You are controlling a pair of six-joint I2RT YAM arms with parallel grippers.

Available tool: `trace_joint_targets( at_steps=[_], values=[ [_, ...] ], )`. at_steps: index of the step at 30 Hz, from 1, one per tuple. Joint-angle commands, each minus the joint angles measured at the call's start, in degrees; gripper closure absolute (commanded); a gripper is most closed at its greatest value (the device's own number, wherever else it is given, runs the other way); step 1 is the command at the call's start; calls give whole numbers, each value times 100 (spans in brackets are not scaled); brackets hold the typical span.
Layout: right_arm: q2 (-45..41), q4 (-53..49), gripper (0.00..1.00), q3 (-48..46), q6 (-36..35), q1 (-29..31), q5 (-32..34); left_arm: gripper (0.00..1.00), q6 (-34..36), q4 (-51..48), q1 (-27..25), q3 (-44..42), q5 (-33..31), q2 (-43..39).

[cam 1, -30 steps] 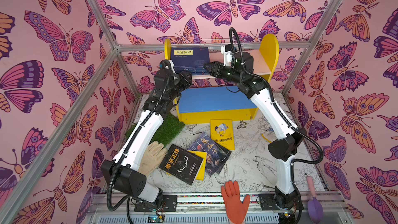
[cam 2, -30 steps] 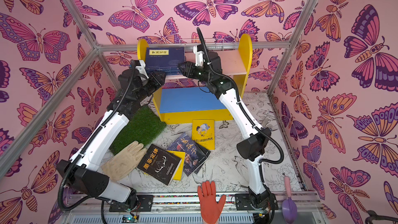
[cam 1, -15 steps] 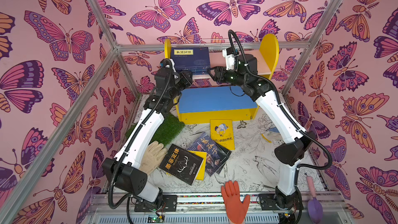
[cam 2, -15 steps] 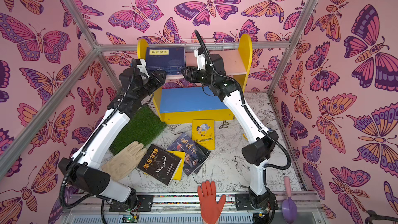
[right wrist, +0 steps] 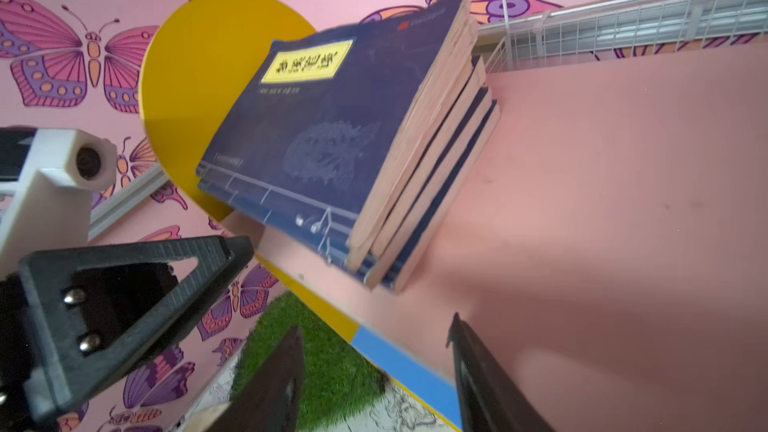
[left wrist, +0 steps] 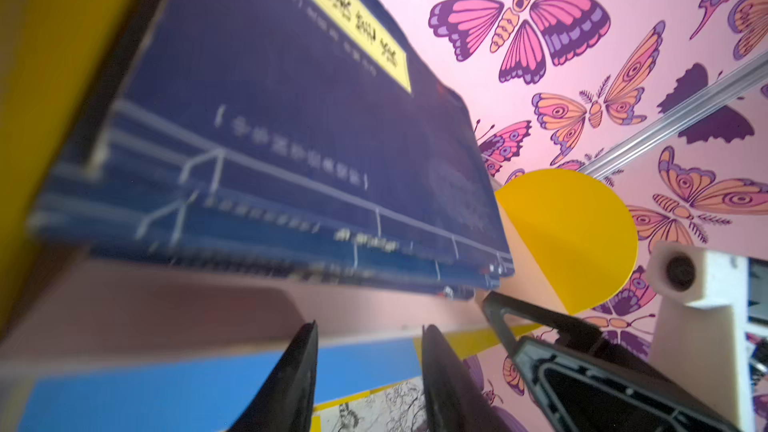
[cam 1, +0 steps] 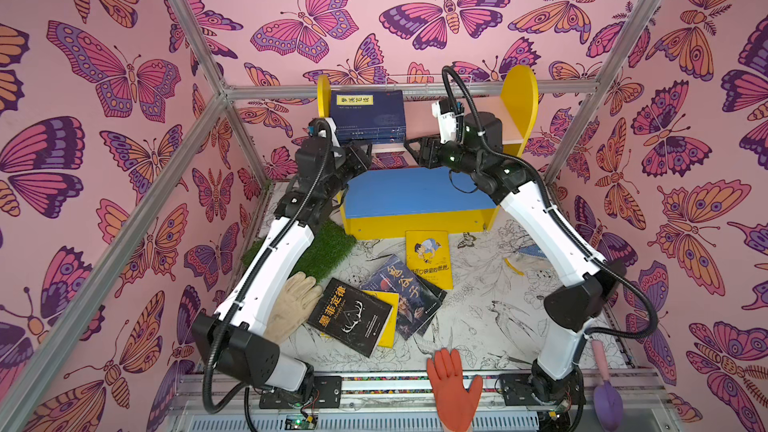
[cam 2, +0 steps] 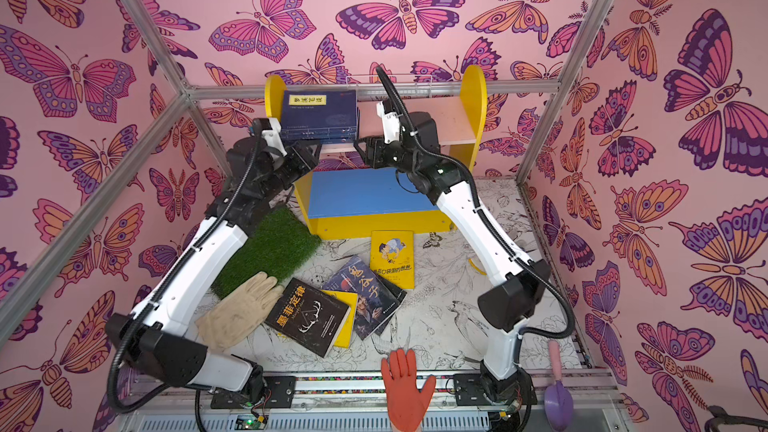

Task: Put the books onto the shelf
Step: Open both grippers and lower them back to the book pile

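Note:
A stack of navy books (cam 1: 368, 116) (cam 2: 320, 116) with a yellow title label lies flat at the left end of the shelf's pink upper board (cam 1: 422, 118). My left gripper (cam 1: 365, 160) (left wrist: 368, 326) hangs just in front of and below the stack (left wrist: 291, 118), open and empty. My right gripper (cam 1: 413, 151) (right wrist: 376, 324) faces it from the right, open and empty, clear of the stack (right wrist: 332, 130). On the floor lie a black antler book (cam 1: 353, 313), a dark portrait book (cam 1: 405, 292) and a yellow cartoon-boy book (cam 1: 428, 257). Another yellow book (cam 1: 388, 317) sits under the black one.
The shelf's blue lower board (cam 1: 415, 193) lies under both grippers. A green grass mat (cam 1: 328, 247) and beige glove (cam 1: 293, 305) lie under the left arm. An orange glove (cam 1: 453, 384) and purple trowel (cam 1: 606, 396) sit at the front edge. A wire rail (right wrist: 623, 22) runs behind the shelf.
The left jaws have spread wider. The right gripper has drawn slightly back from the navy stack's front edge. The right elbow has swung outward.

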Motion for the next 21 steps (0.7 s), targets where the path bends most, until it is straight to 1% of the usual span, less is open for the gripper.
trace_joint_targets(
  at_steps=[1,4,6,8,10,13,16,18,21],
  values=[
    [-986,481,42,-1377,-156,29,348,51,226,-23,-105,-843,-181,-1090],
    [-2019,973,41,-2912,56,35,644,49,112,-112,-183,-2025,-602,-2087],
    [-2465,1068,41,-3870,315,34,819,48,73,-419,-183,-2727,-886,-2588],
    [-2825,1193,42,-4913,645,57,838,47,89,-946,-184,-3341,-1133,-2872],
    [-3014,1046,43,-5576,782,141,934,46,146,-1292,-192,-3787,-1231,-2935],
    [-3223,631,43,-6251,660,489,1276,45,52,-1336,-215,-4277,-1104,-2752],
    [-3262,275,43,-6549,398,869,1320,44,266,-1304,-395,-4323,-978,-2249],
    [-3197,7,43,-6637,260,1083,1293,41,528,-1212,-575,-4272,-848,-1905],
    [-3016,-392,43,-6758,173,1238,1018,37,929,-1057,-816,-4194,-559,-1362]
  ],
)
